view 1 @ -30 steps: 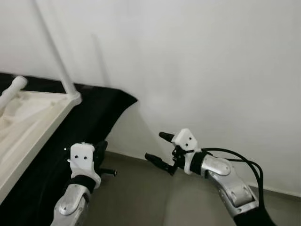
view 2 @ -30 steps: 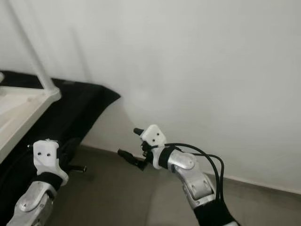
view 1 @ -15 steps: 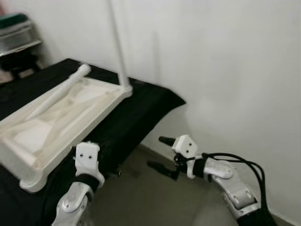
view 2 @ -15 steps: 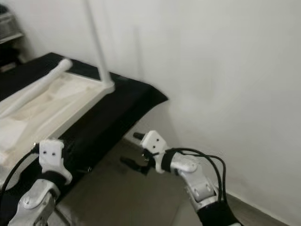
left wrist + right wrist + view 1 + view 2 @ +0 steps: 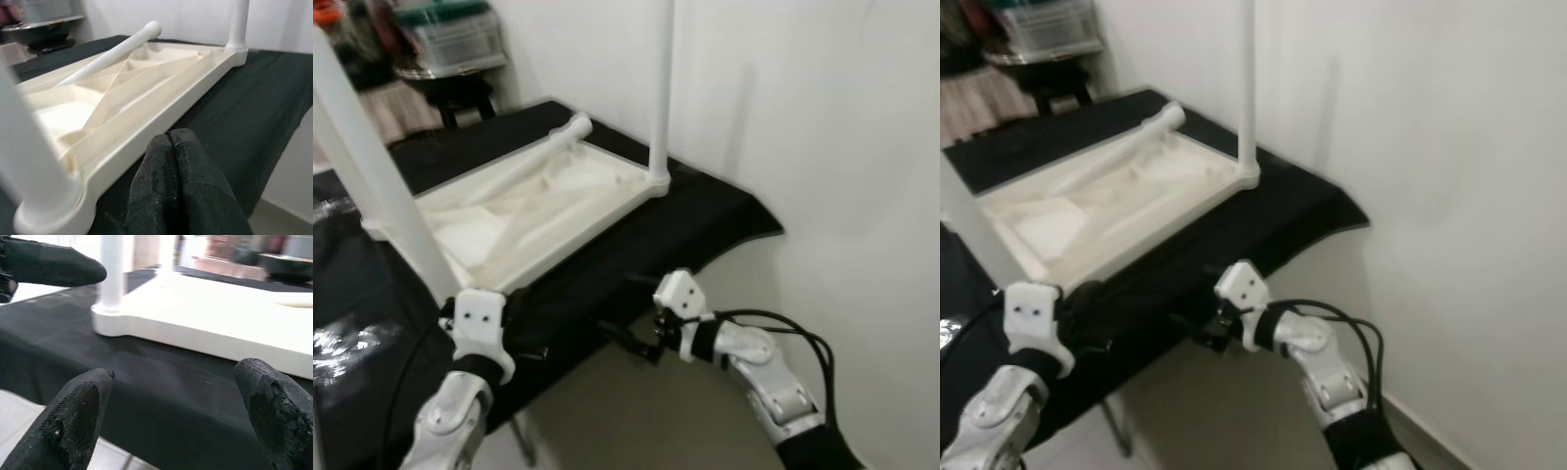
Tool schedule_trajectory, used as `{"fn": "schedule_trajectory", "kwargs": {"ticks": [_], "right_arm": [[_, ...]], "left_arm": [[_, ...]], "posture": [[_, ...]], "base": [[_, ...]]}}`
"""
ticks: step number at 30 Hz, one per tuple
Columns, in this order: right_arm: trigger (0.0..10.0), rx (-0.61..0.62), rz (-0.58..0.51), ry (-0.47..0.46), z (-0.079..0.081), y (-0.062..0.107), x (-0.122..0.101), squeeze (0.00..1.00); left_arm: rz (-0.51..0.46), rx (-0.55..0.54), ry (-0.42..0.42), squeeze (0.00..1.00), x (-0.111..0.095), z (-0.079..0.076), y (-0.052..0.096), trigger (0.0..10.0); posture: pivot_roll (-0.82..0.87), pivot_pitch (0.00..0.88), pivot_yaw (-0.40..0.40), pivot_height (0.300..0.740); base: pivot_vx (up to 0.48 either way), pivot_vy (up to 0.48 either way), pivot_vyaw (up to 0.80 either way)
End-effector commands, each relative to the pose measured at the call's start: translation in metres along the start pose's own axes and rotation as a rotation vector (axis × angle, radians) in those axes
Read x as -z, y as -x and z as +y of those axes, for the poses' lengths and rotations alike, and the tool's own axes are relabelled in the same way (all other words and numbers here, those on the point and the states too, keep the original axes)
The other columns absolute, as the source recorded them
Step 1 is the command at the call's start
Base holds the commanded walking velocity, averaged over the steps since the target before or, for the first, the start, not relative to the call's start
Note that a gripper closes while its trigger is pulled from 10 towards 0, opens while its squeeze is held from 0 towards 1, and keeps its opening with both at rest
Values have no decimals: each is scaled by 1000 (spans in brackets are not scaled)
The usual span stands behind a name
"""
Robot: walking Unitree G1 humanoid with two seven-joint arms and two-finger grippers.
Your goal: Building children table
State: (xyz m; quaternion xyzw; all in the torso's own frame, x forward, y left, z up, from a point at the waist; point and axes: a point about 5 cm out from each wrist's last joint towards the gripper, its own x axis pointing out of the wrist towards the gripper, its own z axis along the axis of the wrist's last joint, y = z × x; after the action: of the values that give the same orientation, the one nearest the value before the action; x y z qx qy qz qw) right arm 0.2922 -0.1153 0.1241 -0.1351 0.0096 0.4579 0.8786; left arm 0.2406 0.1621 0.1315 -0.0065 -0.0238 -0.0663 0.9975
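A small white table top [image 5: 524, 211] lies upside down on a black cloth [image 5: 705, 220] that covers a bigger table. The top sits near the corner of the cloth, by a white wall [image 5: 832, 147]. One white leg [image 5: 661, 88] stands straight up from the corner nearest the wall. Another white leg [image 5: 372, 186] stands up at the corner close to the robot's left side. A third leg [image 5: 533, 159] lies flat across the inside of the top.

The left gripper [image 5: 171, 147] is low, in front of the cloth's edge, near the close corner of the top. Its two black fingers are pressed together with nothing between them.

The right gripper [image 5: 171, 396] is low by the hanging cloth, below the corner with the standing leg. Its fingers [image 5: 73, 416] are spread wide and hold nothing.

A dark stand with boxes [image 5: 450, 49] is far back.
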Motion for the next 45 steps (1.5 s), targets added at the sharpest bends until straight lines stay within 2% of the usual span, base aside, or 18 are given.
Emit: {"fn": "schedule_trajectory", "kwargs": {"ticks": [1, 9, 36, 45], "right_arm": [[10000, -10, -8, -3, 2, -3, 0, 0], [10000, -9, -20, -9, 1, -3, -1, 0], [10000, 5, -45, 3, 1, -4, -3, 0], [10000, -5, -29, 33, 2, -4, -2, 0]], "left_arm": [[11, -3, -3, 0, 3, 2, 0, 10000], [7, 1, -1, 0, 2, 2, -1, 10000], [3, 18, 30, 0, 2, 2, -2, 10000], [-6, 0, 35, 0, 1, 3, -2, 10000]], "posture": [[-66, 39, 30, 740], [-67, 40, 32, 740], [-73, 46, 35, 740], [-71, 47, 35, 740]], "base": [[0, 0, 800], [0, 0, 792], [0, -472, 0], [0, 0, 275]]}}
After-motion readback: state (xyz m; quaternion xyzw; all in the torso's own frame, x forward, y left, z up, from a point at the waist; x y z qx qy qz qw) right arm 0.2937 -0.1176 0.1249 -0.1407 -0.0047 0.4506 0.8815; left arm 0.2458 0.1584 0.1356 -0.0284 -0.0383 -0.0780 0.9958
